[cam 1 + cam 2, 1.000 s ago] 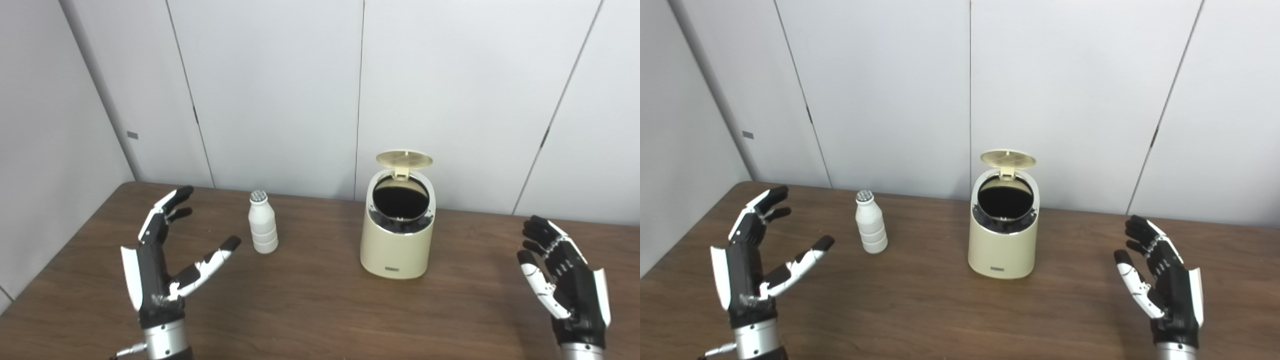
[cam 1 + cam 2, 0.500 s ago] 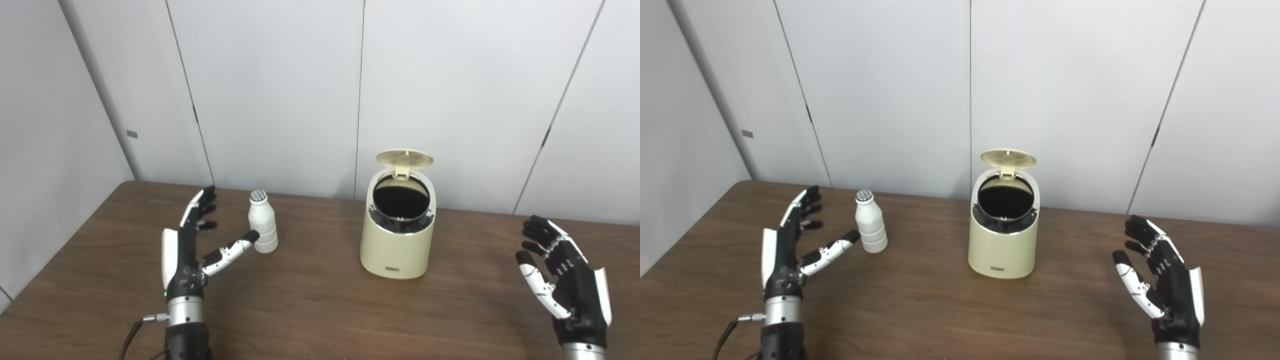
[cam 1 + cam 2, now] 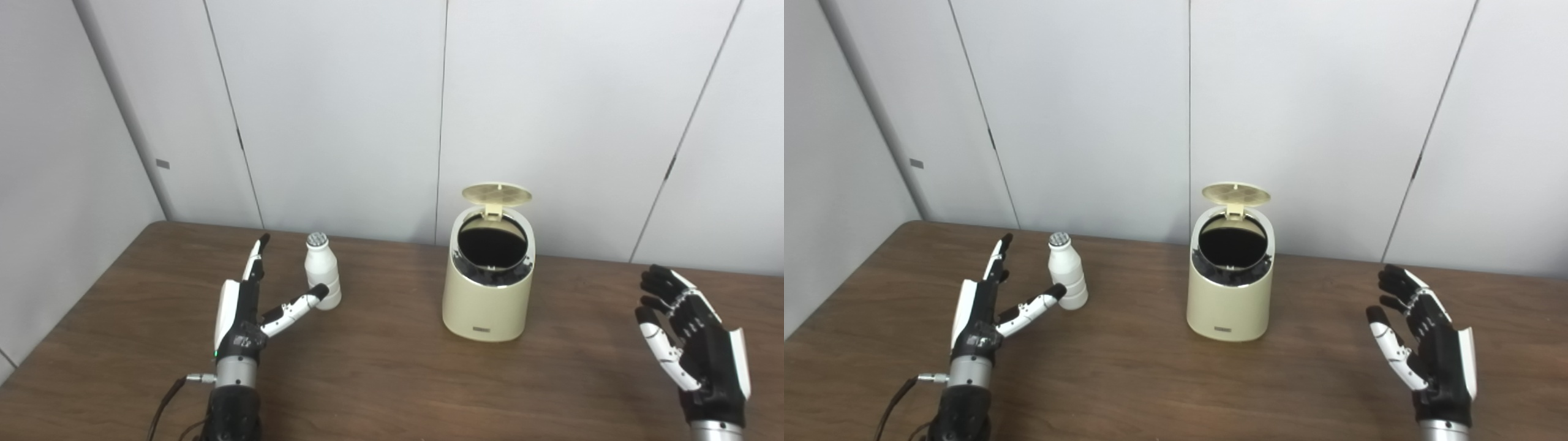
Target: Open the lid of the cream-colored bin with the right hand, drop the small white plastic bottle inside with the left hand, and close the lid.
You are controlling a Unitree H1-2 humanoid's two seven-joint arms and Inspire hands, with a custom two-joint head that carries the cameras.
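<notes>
My left hand (image 3: 242, 312), spread wide and empty, brackets the small white ribbed plastic bottle (image 3: 322, 278) standing on the brown tabletop (image 3: 380, 373), thumb tip at its base. I should close around mid-body, keeping it upright. My right hand (image 3: 695, 340) waits open beside the lid-raised cream-colored bin (image 3: 488, 288).
</notes>
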